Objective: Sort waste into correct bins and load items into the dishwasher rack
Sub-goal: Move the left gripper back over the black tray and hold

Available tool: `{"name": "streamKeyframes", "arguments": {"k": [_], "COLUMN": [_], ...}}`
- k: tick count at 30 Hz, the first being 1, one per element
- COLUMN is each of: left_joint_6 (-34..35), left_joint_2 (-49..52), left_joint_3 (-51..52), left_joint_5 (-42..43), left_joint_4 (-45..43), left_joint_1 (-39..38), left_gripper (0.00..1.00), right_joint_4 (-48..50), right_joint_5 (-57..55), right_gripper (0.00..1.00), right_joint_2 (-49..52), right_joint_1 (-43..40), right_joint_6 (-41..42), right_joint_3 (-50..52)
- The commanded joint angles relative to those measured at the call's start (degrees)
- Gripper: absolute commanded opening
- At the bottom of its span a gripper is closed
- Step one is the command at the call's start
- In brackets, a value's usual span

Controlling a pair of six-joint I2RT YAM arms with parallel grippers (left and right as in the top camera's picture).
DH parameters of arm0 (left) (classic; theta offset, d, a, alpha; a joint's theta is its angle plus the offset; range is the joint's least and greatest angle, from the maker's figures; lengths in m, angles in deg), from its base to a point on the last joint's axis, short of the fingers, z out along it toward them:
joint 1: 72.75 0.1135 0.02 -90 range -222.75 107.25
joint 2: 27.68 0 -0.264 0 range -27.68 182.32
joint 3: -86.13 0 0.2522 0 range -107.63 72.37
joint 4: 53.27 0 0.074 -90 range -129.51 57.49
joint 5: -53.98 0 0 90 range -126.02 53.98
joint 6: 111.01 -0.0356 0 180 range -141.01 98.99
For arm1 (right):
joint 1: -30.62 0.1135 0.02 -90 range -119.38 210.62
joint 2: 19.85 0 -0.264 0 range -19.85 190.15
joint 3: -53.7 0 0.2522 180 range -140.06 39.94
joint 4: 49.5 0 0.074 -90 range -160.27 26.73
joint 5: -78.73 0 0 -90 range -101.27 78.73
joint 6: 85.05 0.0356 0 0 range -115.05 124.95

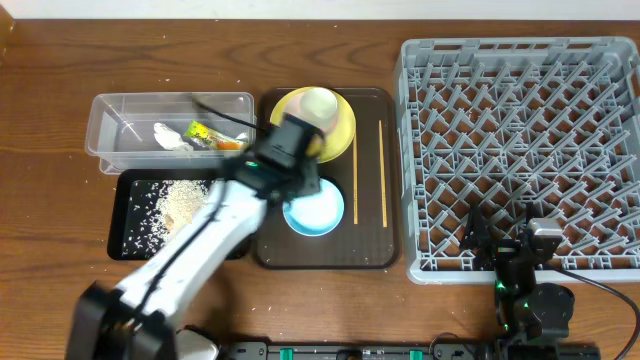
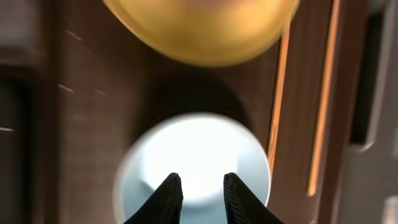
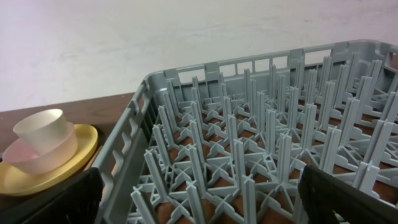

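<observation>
The light-blue bowl (image 1: 318,212) sits on the brown tray, and my left gripper (image 1: 300,183) hovers over its rim. In the left wrist view the fingers (image 2: 202,182) are open and empty above the bowl (image 2: 193,155). The yellow plate (image 1: 340,128) holds the pale pink bowl (image 3: 34,160) with the white cup (image 3: 40,127) in it. Two chopsticks (image 1: 383,170) lie on the tray's right side. The clear tub (image 1: 120,125) holds the tissue (image 1: 168,136) and the wrapper (image 1: 210,135). The black tray (image 1: 135,235) holds rice scraps (image 1: 180,200). My right gripper (image 1: 505,248) is wide open and empty over the rack's (image 1: 520,100) front edge (image 3: 199,193).
The dark brown serving tray (image 1: 275,250) lies between the black tray and the grey rack. A few rice grains lie in the black tray. My left arm crosses over the black tray's right end.
</observation>
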Motion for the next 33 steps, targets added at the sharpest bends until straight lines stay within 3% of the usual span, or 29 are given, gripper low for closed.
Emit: {"name": "streamKeyframes", "arguments": {"k": [1,8,13,14,16,27,30,33], "left_joint_6": [-1.2,-5.8,-5.7,-5.7,-5.7,-5.7,-5.7,-5.7], "left_joint_2": [-5.6,-12.6,-13.6,-13.5,-13.3,-13.1,-13.1,-13.1], "left_joint_3": [-1.7,-1.7,-1.6,-1.6,-1.6,-1.6,-1.6,-1.6], "left_joint_5": [-0.3,-0.3,-0.2,-0.2,-0.3,-0.3,-0.3,-0.3], "left_joint_4": [2.6,11.0,15.7,16.4,17.1,17.1,17.1,17.1], "left_joint_1": [6.6,23.5,30.7,31.1,31.3,31.3,31.3,31.3], "left_gripper": [0.26,0.29,0.47,0.61,0.78,0.87,0.88,0.89], "right_joint_4": [-0.1,-0.1,-0.1,-0.1,-0.1,2.4,7.5,4.8], "right_joint_5": [0.2,0.2,0.2,0.2,0.2,0.3,9.6,12.2], "right_gripper": [0.99,0.99,0.99,0.99,0.99,0.99,0.99,0.99], "right_joint_2": [-0.2,-0.2,-0.2,-0.2,-0.2,-0.2,-0.2,-0.1], "right_joint_1": [-0.5,-0.5,-0.5,-0.5,-0.5,-0.5,-0.5,-0.5], "right_joint_6": [-0.3,-0.3,-0.3,-0.3,-0.3,-0.2,-0.6,-0.6], "right_joint_3": [0.2,0.2,0.2,0.2,0.2,0.2,-0.1,-3.4]}}
